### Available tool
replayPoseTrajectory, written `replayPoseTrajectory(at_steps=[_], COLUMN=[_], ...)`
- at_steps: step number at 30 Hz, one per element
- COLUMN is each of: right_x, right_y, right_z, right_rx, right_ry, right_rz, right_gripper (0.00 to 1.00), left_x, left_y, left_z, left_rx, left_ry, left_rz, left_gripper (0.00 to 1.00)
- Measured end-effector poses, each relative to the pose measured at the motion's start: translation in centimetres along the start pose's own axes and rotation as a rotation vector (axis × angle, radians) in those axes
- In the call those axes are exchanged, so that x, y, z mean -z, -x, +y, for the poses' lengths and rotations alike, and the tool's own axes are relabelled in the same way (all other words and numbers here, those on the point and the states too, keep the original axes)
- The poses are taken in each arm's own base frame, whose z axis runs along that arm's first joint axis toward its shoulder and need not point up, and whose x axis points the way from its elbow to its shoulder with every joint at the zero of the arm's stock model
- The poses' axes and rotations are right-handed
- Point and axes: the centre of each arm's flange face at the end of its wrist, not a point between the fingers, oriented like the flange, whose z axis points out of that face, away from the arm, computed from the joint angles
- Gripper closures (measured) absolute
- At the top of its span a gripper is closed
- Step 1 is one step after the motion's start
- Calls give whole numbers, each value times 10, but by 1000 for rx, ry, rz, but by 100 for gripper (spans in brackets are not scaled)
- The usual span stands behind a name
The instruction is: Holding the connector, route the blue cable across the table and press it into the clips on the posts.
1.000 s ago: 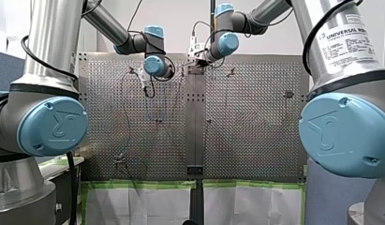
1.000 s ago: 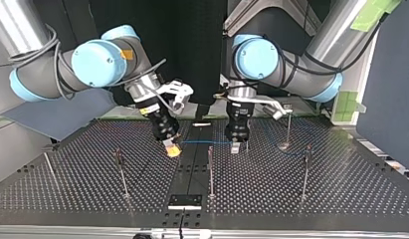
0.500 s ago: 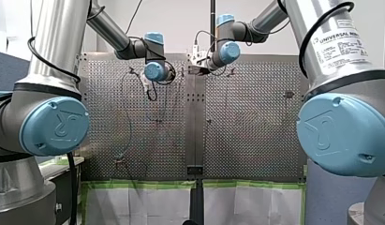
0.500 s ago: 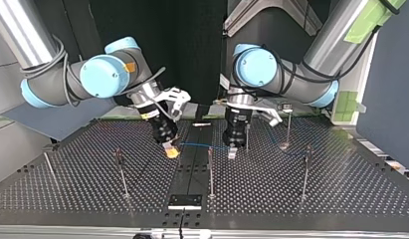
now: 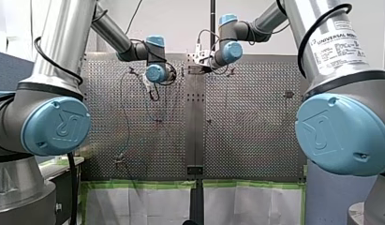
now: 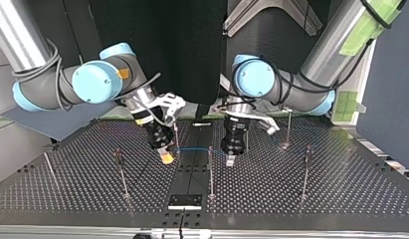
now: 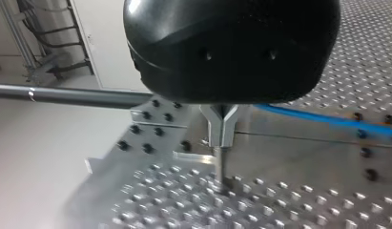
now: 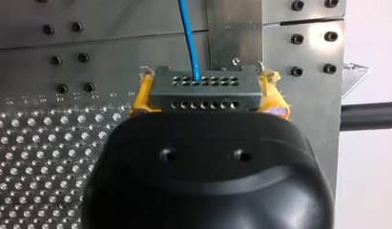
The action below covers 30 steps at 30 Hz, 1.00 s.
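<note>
Right pincer (image 8: 208, 98) is clamped on the connector (image 8: 203, 87), left pincer (image 7: 222, 136) is pinched shut, so you wanna tension the blue cable (image 6: 192, 148) before pressing it into the centre-frame post (image 6: 210, 172).

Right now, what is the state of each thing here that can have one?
My right pincer with yellow pads: shut on the connector.
Grey connector block with rows of holes: clamped between the pads.
Thin blue cable: leaves the connector, runs toward my left pincer.
My left black pincer with metal fingers: tips shut; grip on cable hidden.
Thin metal post in the middle: upright; cable crosses near its top, seating unclear.
</note>
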Motion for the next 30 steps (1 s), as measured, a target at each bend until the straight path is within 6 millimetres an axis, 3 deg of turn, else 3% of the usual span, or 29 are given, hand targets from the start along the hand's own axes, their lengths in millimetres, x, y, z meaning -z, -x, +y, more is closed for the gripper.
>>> replayPoseTrajectory(at_steps=[4,14,30], right_x=[-1,-4,-24], right_y=[-1,1,16], right_z=[5,19,45], right_rx=[-8,-17,-25], right_ry=[1,12,21], right_rz=[4,7,28], right_gripper=[100,100,100], left_x=[-7,-26,-28], left_y=[-10,6,8], left_z=[4,13,19], left_rx=[0,26,19], left_ry=[1,-2,6], left_rz=[7,-33,-25], left_gripper=[100,100,100])
